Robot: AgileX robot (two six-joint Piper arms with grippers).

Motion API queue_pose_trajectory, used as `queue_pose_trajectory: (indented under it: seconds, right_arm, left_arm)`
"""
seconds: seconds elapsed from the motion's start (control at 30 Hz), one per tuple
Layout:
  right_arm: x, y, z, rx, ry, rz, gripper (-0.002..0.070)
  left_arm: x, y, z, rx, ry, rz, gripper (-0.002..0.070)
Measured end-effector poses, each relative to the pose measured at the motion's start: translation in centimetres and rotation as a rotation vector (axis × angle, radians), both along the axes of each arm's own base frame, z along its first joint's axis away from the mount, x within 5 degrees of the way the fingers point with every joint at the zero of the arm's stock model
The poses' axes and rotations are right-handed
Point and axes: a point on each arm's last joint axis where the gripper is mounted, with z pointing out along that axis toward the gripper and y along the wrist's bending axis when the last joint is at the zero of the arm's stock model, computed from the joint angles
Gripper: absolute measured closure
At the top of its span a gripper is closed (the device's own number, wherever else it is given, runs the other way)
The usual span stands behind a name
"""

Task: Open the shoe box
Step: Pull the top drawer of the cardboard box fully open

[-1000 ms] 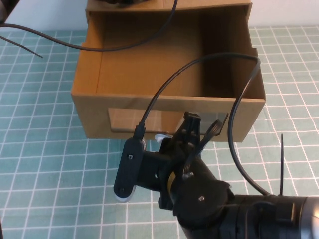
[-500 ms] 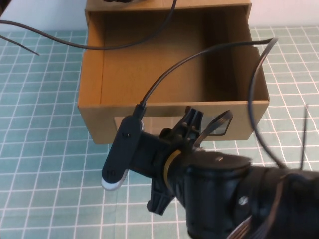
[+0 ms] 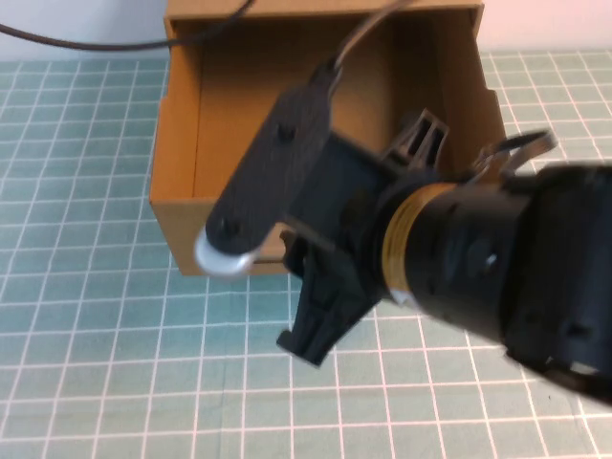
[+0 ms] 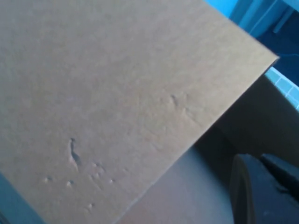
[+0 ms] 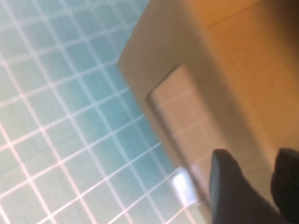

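Cardboard shoe box (image 3: 178, 143) open; right end effector (image 5: 256, 186) wide at front wall (image 3: 182, 234); left end effector (image 4: 266, 186) by lid (image 4: 117, 93), unclear.

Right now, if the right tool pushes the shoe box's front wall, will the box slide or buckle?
Probably slide: the shoe box looks empty, so light, on a flat mat. Its thin cardboard may flex first. Right tool, open, is by the box's front; left tool is near the lid.

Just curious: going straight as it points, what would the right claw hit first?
Probably the front wall of the brown cardboard shoe box, ahead of the open right claw. The left claw is by its cardboard lid.
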Motion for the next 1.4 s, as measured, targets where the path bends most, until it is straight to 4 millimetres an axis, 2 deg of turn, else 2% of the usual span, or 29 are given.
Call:
queue_pose_trajectory:
  seconds: [0.17,0.33,0.43,0.57,0.63,0.73,0.9,0.97,1.07,1.2,1.4]
  right_arm:
    - [0.1,-0.4,1.8,0.021,-0.012,-0.032,0.0501]
    - [2.0,-1.9,2.9,0.025,-0.019,-0.131,0.0628]
    - [3.9,-3.4,3.0,0.031,-0.011,-0.215,0.0671]
    - [6.4,-5.9,3.0,0.058,0.017,-0.330,0.0685]
    - [7.3,-7.2,3.5,0.098,0.014,-0.369,0.0686]
    - [7.6,-9.3,4.9,0.193,0.009,-0.397,0.0687]
    - [6.6,-13.1,7.3,0.300,-0.011,-0.426,0.0688]
    - [5.7,-14.7,7.9,0.342,-0.022,-0.441,0.0688]
    - [4.3,-16.8,8.1,0.386,-0.057,-0.457,0.0689]
    - [1.3,-19.3,7.5,0.438,-0.119,-0.452,0.0689]
    - [-3.7,-22.2,3.9,0.508,-0.184,-0.401,0.0689]
  left_arm:
    - [-3.6,1.5,3.7,0.015,-0.086,0.043,0.0680]
    - [-8.6,3.1,7.5,0.059,-0.190,0.135,0.0680]
    - [-12.0,4.0,8.8,0.069,-0.228,0.175,0.0680]
    - [-17.0,5.2,8.7,0.112,-0.249,0.212,0.0680]
    - [-19.7,5.9,7.7,0.148,-0.241,0.237,0.0680]
    - [-23.5,7.3,5.1,0.207,-0.230,0.316,0.0680]
    - [-30.5,9.7,0.6,0.234,-0.309,0.475,0.0680]
    - [-32.8,10.5,-1.9,0.226,-0.335,0.543,0.0680]
    - [-34.8,11.3,-5.7,0.206,-0.351,0.622,0.0680]
    - [-36.6,11.8,-9.1,0.141,-0.389,0.672,0.0680]
    - [-36.3,11.7,-12.1,0.040,-0.306,0.727,0.0680]
